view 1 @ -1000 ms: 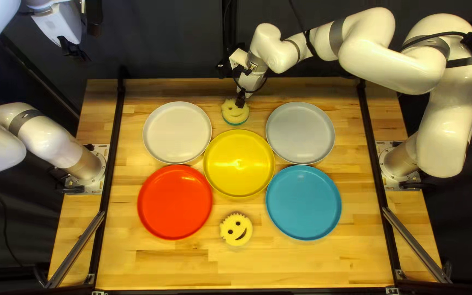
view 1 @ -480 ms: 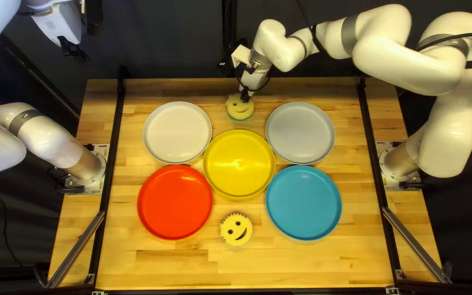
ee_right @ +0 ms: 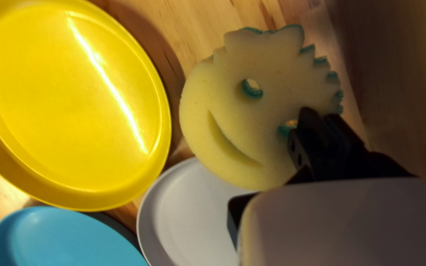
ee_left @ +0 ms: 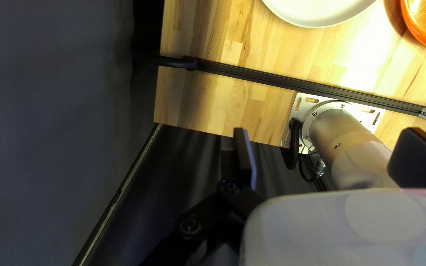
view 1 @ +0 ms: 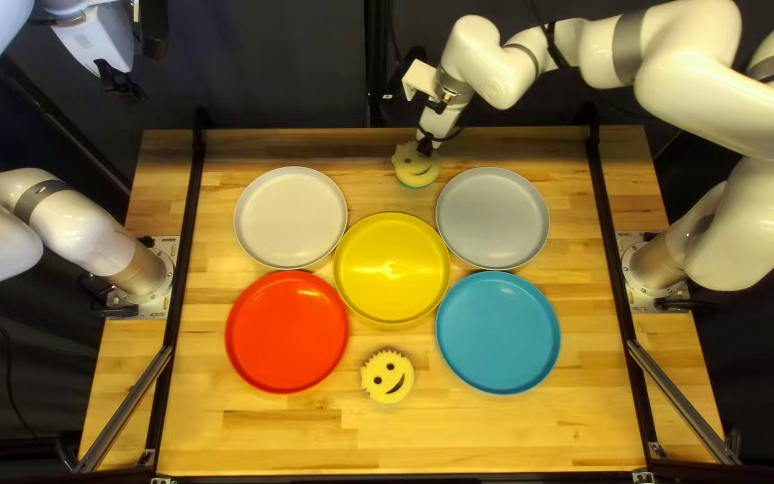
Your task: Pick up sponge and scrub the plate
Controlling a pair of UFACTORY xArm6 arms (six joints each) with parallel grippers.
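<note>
Beyond the yellow plate (view 1: 392, 269), the right gripper (ee_right: 273, 165) clasped the sponge (ee_right: 237, 113); the left gripper (ee_left: 329, 143) was spread apart. Pickup looked done, scrubbing remained.

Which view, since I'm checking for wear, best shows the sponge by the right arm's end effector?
The right wrist view: the sponge is large there, its smile and teal edging clear, the right end effector covering a little. The top left view shows it small and partly covered; the left wrist view misses it entirely.

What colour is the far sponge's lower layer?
The lower layer is teal; best in right wrist view.
</note>
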